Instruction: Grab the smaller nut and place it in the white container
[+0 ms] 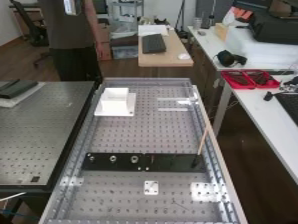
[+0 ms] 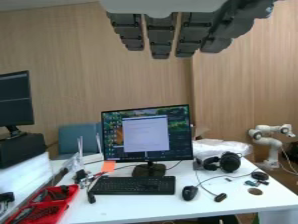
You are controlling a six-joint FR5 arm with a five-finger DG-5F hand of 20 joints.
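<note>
- The hand (image 2: 161,37) is released, its dark grey fingers straight and holding nothing, seen in the wrist view.
- The smaller nut (image 1: 91,158), a small round metal part, stands on the flat black bar (image 1: 174,163), near its left end in the high view, outside the container.
- The larger nut (image 1: 113,158), a round metal ring, stands next in the row, apart from the smaller nut.
- The bearing (image 1: 134,159), also round metal, follows to the right of it on the bar.
- The white box-shaped container (image 1: 115,99) sits on a flat white plate (image 1: 128,111), beyond the bar, toward the far left of the perforated metal table (image 1: 133,135).
- A thin light-brown stick (image 1: 203,141) rises at a tilt from near the bar's right end.
- A small white plate with holes (image 1: 151,188) lies on the table, on the near side of the bar.
- In the wrist view, a black keyboard (image 2: 133,185) lies before a monitor (image 2: 146,134) on a white desk (image 2: 159,204), a black mouse (image 2: 189,193) beside it.
</note>
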